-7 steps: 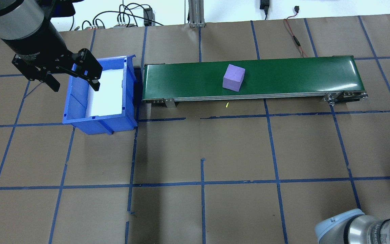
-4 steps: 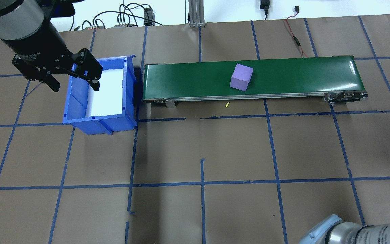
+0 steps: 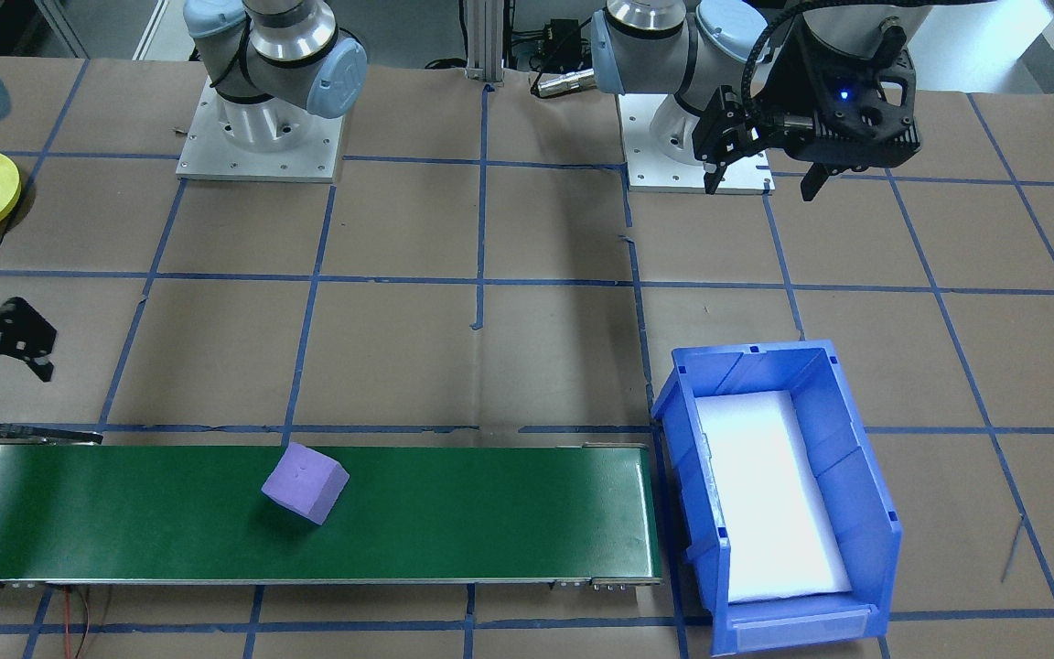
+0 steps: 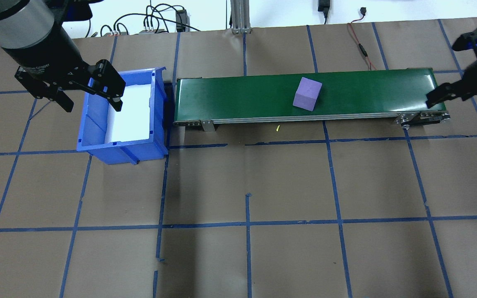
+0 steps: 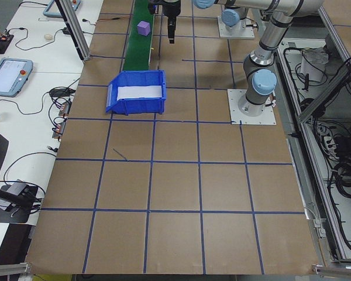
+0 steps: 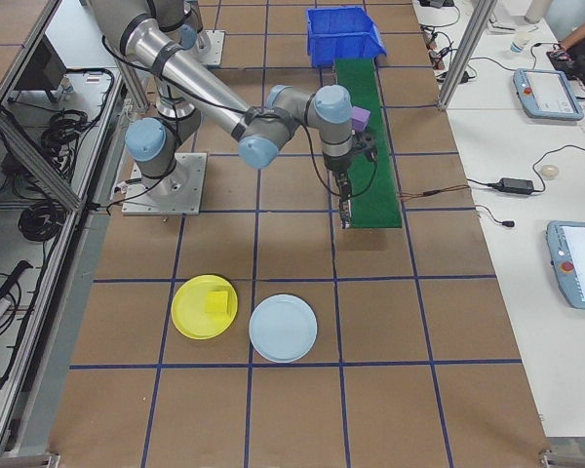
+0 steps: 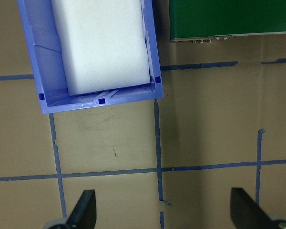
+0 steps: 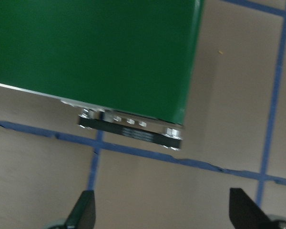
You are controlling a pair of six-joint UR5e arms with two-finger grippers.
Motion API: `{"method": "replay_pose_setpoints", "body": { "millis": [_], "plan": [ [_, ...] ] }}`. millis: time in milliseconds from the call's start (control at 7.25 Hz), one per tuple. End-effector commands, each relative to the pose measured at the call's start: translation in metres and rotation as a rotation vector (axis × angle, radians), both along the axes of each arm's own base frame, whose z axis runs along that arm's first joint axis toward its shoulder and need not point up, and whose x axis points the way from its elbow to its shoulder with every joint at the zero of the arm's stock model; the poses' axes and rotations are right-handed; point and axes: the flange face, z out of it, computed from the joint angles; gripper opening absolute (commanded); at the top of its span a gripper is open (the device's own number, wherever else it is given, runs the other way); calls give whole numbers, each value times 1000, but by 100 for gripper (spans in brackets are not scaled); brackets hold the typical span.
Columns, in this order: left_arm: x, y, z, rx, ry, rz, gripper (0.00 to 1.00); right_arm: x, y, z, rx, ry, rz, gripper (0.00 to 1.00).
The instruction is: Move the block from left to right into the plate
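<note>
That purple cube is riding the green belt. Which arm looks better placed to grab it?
Probably the right. The right gripper hangs open at the far end of the conveyor belt, the end nearer the purple cube. The left gripper waits open high over the table beside the blue bin, farther off.

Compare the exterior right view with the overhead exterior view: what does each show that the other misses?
Only exterior right shows the round bright-yellow plate holding a small yellow block, and beside it a round pale-blue plate. Only the overhead shows the left end effector, open, high above the table. Both show the purple foam cube on the green conveyor belt, the bin, and the right end effector near the belt's end.
</note>
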Motion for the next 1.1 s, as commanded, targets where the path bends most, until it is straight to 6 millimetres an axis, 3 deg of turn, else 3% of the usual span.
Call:
{"method": "replay_pose_setpoints", "body": {
  "millis": [0,276,828,966],
  "plan": [
    [0,0,0,0,0,0,100,116,-11,3,7,-147,-153,100],
    [0,0,0,0,0,0,100,137,-40,-23,56,-314,-255,98],
    [0,0,-1,1,0,-1,100,137,-51,-51,115,-364,-338,96],
    [0,1,0,0,0,-1,100,135,-64,-47,94,-364,-336,96]
  ]
}}
